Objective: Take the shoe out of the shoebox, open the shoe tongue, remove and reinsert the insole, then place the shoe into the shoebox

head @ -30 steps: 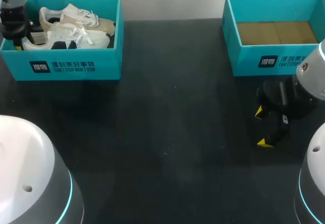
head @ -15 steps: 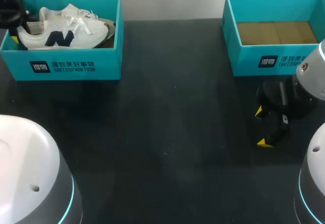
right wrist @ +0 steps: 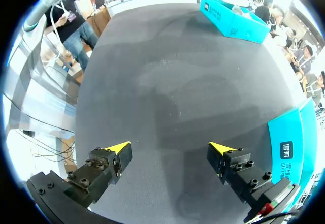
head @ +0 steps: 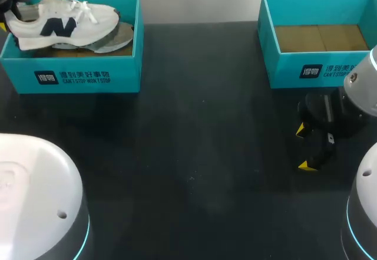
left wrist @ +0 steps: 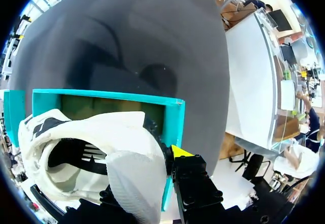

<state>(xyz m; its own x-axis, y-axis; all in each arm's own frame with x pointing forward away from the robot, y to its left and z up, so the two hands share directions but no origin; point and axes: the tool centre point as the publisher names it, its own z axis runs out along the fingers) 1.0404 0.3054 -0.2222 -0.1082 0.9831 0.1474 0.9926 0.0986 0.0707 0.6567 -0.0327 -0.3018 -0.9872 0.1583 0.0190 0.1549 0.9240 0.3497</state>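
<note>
The white shoe (head: 62, 23) has risen higher and now hangs level over the left shoebox (head: 82, 77), its heel clamped in the left pincer (left wrist: 155, 163). The right pincer (head: 311, 148) has stayed put, fingers apart, low over the table (head: 194, 154) just before the other shoebox (head: 306, 71).

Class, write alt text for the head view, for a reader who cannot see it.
The left gripper holds a white sneaker by its heel, partly raised out of the left teal shoebox, where a second shoe lies. The right gripper hangs open over the black table beside the empty right teal shoebox.
</note>
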